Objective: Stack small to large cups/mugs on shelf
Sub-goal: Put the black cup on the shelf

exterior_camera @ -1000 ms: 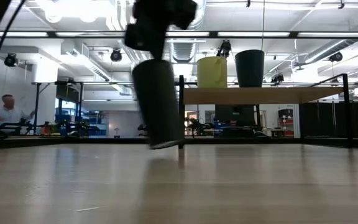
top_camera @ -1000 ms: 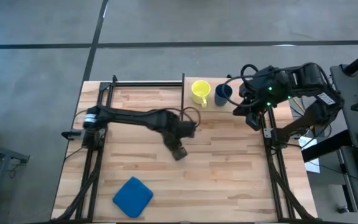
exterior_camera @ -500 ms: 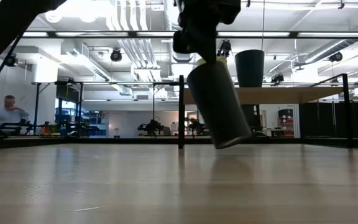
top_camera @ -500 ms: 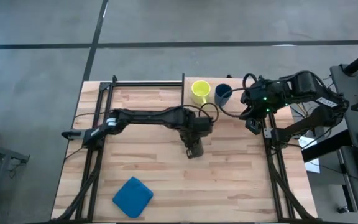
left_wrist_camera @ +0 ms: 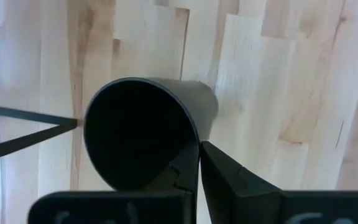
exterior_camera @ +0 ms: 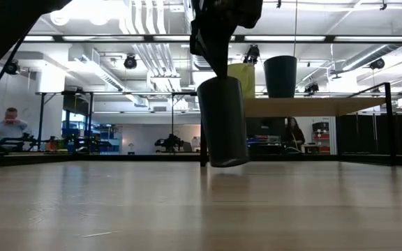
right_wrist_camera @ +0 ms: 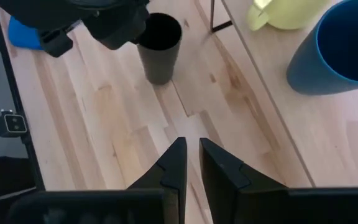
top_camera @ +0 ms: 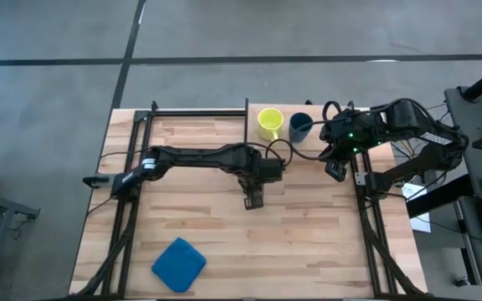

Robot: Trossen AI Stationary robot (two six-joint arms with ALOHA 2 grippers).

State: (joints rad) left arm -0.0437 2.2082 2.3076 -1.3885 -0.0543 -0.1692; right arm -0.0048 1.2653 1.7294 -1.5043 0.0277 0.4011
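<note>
Three cups were visible in all: the black cup (exterior_camera: 222, 120), the yellow mug (top_camera: 269, 123) and the dark blue cup (top_camera: 299, 126). No smaller cups could be made out in any view. Low view showed the left gripper's fingers at the cup's rim, with the cup body below them. That gripper was clamped on the black cup's rim, one finger inside the mouth and one outside per the left wrist view, and the cup hung upright just above the table (top_camera: 308, 242), near its middle. Cup interior was dark, contents not discernible. Yellow mug and dark blue cup stood side by side on the shelf (top_camera: 308, 144), apart from each other, both open-side up; nothing seen inside them. Right gripper (top_camera: 335, 168) hovered by the shelf's edge near the blue cup, fingers (right_wrist_camera: 174, 163) nearly together, holding nothing. One blue cloth (top_camera: 178, 263) lay flat near the table's front-left corner.
</note>
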